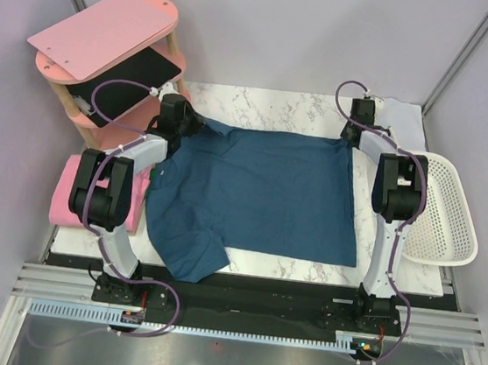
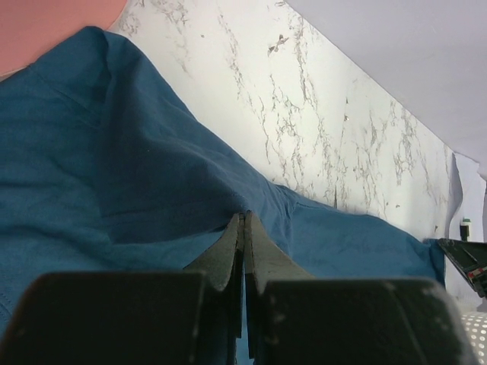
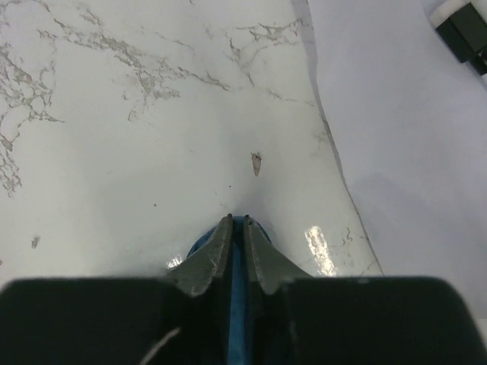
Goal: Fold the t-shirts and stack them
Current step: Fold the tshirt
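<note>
On the table [image 1: 270,106], the dark teal t-shirt [image 1: 260,193] is spread flat over the middle, with one sleeve hanging over the table's near edge. Toward the table's far left corner, the left gripper [image 1: 189,123] is set on the shirt's far left corner. In the left wrist view its jaws are seen pressed together with no gap, and the teal cloth [image 2: 114,190] is drawn up in a ridge to their tips, so a fold is pinched there. Toward the table's far right corner, the right gripper [image 1: 352,140] is placed at the shirt's other far corner. In the right wrist view its jaws are nearly closed, and a thin strip of teal cloth [image 3: 237,304] is clamped between them, low over the bare marble. The pink t-shirt [image 1: 65,193] is laid folded at the table's left edge, beneath the left arm. A pink shelf [image 1: 111,35] is placed beyond the table's far left corner, and a white basket [image 1: 447,214] just beside its right edge.
</note>
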`<state>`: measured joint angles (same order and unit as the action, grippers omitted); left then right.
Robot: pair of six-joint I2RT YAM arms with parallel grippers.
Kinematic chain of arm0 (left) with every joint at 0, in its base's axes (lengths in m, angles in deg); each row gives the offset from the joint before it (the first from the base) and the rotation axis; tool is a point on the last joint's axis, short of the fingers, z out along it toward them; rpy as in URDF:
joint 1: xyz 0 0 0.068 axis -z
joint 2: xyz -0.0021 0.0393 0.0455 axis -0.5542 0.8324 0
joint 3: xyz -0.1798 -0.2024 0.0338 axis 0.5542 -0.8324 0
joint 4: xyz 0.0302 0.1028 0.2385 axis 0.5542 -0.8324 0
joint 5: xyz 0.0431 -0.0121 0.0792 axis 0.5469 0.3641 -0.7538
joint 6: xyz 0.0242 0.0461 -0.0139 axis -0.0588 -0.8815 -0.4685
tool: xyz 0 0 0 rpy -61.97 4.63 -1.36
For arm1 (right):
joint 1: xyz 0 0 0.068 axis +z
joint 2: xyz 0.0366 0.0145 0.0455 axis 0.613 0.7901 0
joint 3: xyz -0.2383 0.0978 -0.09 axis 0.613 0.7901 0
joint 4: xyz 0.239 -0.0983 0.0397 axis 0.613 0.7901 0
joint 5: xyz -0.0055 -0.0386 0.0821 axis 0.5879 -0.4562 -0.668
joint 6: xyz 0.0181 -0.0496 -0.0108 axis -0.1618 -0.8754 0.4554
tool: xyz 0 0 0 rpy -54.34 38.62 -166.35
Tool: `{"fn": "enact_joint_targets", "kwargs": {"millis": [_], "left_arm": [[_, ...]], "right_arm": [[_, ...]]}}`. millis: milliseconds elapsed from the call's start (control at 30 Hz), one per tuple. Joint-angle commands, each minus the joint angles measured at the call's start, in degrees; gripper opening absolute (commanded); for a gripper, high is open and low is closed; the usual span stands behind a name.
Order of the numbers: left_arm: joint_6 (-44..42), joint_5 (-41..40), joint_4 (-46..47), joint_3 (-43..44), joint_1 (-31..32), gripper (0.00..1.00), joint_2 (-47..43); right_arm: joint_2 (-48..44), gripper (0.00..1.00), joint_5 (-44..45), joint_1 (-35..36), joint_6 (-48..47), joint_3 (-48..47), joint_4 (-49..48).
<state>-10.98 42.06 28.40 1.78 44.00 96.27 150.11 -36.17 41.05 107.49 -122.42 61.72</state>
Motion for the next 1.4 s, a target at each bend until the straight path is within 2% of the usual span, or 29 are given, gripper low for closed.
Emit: {"fn": "enact_joint_targets", "kwargs": {"millis": [0,100,467,733,867,1200,1367], "left_arm": [[-2.27,-1.41,-0.01,1.90,-0.15,0.02,-3.53],[-2.62,-1.58,-0.80,2.25,-0.24,0.02,-3.79],[-4.64,-1.24,-4.49,4.62,-0.33,0.02,-7.04],[-4.82,1.32,-11.87,5.59,-0.68,0.02,-9.85],[-5.43,1.84,-18.28,4.55,-0.77,0.02,-11.52],[-7.45,0.70,-25.84,-1.17,-1.65,0.02,-19.34],[-8.42,1.23,-29.36,-2.75,-1.82,0.02,-20.31]], "right_arm": [[1.31,0.11,-2.21,-0.61,0.73,-2.59,1.09],[1.23,0.00,-3.44,-0.78,0.82,-2.51,1.00],[-6.23,0.00,-6.61,-0.87,0.39,2.50,-4.36],[-13.27,0.00,-6.17,-0.87,0.74,6.89,-4.36],[-17.04,0.00,-6.17,-0.96,0.47,10.05,-3.39],[-26.98,0.00,-8.10,-0.96,1.26,19.29,1.17],[-30.58,0.00,-9.24,-0.87,1.17,23.06,4.60]]}}
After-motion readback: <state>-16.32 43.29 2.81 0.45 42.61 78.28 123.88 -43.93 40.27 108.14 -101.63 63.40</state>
